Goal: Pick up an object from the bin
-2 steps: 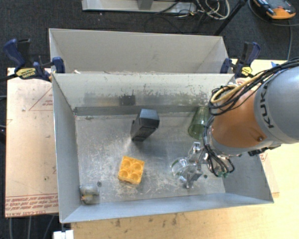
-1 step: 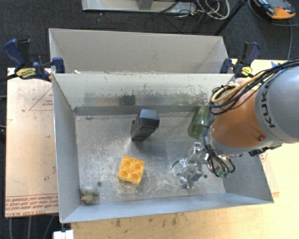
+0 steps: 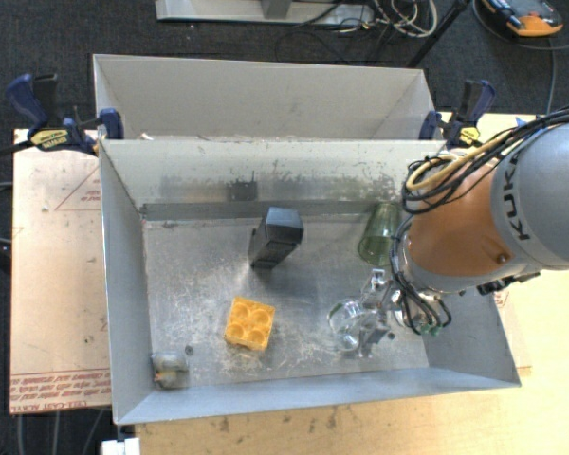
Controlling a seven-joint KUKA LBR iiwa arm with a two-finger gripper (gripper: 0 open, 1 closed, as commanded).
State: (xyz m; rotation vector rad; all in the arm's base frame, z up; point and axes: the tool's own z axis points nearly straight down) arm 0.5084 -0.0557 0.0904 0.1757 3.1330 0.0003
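The gripper [image 3: 368,322] sits low over the floor of the bin [image 3: 123,273] in its front right corner. Its metal tip is mingled with a clear glassy object [image 3: 344,317], and whether it is spread or closed there cannot be told. Above it the orange wrist cover [image 3: 450,240], looped with cables, tilts down and leftward from the grey arm link [image 3: 541,197] at the right. A green translucent bottle [image 3: 379,230] lies just beside that cover. Well apart to the left lie a dark grey block [image 3: 277,235], a yellow dimpled block [image 3: 249,323] and a small grey lump [image 3: 171,370].
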